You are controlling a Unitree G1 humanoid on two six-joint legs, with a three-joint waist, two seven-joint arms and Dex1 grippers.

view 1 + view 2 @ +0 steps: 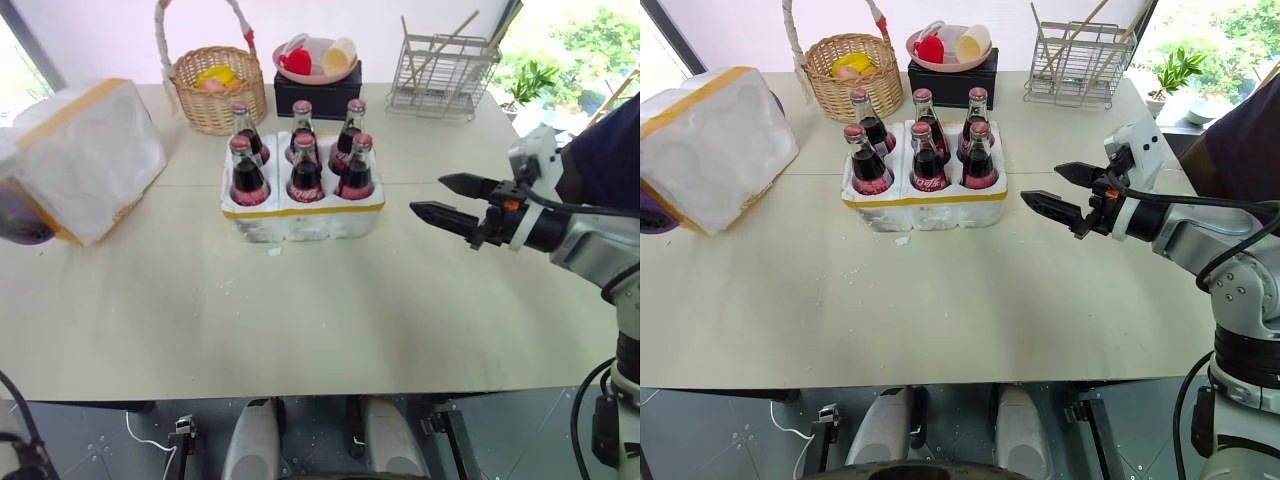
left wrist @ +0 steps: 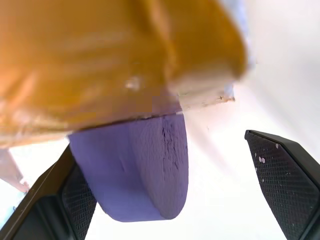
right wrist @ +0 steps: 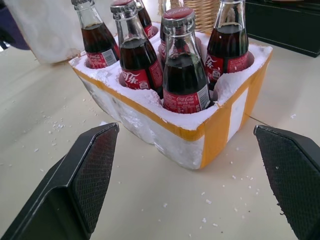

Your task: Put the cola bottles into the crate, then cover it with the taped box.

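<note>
All six small red-capped glass cola bottles stand in the low white styrofoam crate, so the right pincer waits open beside it, while the left pincer, jaws wide, reaches for the tall yellow-taped white styrofoam box tilted at the table edge

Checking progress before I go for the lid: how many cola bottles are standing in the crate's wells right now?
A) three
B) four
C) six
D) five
C: six cola bottles stand upright in the crate, two rows of three, every well filled; the taped box sits apart at the table's left, not yet over them.
</note>
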